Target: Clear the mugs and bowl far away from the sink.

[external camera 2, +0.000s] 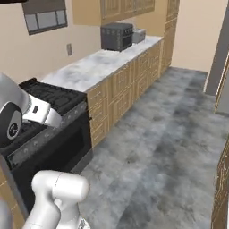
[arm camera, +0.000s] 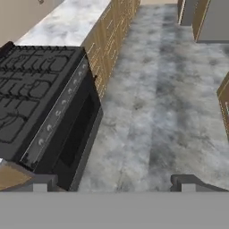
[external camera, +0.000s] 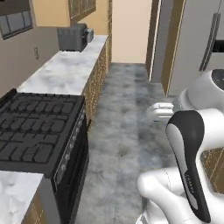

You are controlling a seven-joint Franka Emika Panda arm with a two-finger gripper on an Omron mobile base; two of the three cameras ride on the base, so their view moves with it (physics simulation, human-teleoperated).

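The gripper (arm camera: 114,182) shows at the bottom of the hand view, its two dark finger tips set wide apart and nothing between them. It hangs over bare grey floor (arm camera: 152,112), beside the black stove (arm camera: 31,85) that takes up the left of that view. No mug, bowl or sink can be made out in these pictures, so their place relative to the hand cannot be told.

In the left base view the stove (external camera: 37,131) sits at the lower left, with a marble counter (external camera: 65,70) running behind it towards the upper left. At the far end of that counter stands a dark microwave (external camera: 71,38) with a small grey toaster (external camera: 89,35) just beside it. Wooden cabinets (external camera 2: 125,85) line the counter's front in the right base view.
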